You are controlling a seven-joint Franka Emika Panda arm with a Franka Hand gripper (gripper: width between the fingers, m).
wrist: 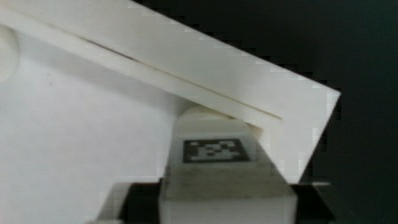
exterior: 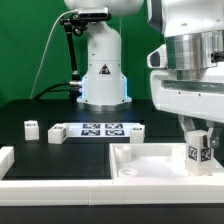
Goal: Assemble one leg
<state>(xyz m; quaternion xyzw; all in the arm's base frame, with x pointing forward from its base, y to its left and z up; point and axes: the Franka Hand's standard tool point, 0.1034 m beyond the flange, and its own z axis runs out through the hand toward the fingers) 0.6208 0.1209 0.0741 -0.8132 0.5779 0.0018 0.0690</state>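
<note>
Our claw [exterior: 197, 150] pinches the leg [exterior: 197, 152], a small white plastic rectangular block with a black-and-white square tag on its face, and holds it upright over the near right corner of the large white square recessed tray-like piece [exterior: 150, 160], at the exterior view's right. In the wrist view the leg [wrist: 217, 152] sits between the fingers with its tag facing the camera, its far end at the tray's rim [wrist: 214, 70]; we cannot tell whether it touches. We judge the block light and rigid, its smooth plastic likely slippery, so a firm hold across two flat opposite sides, clear of the end that must seat, suits it best. Farther out on the dark surface [exterior: 30, 110] lie three more small white blocks [exterior: 31, 127] [exterior: 57, 133] and the marker board [exterior: 104, 129], with the white robot base [exterior: 103, 70] behind.
</note>
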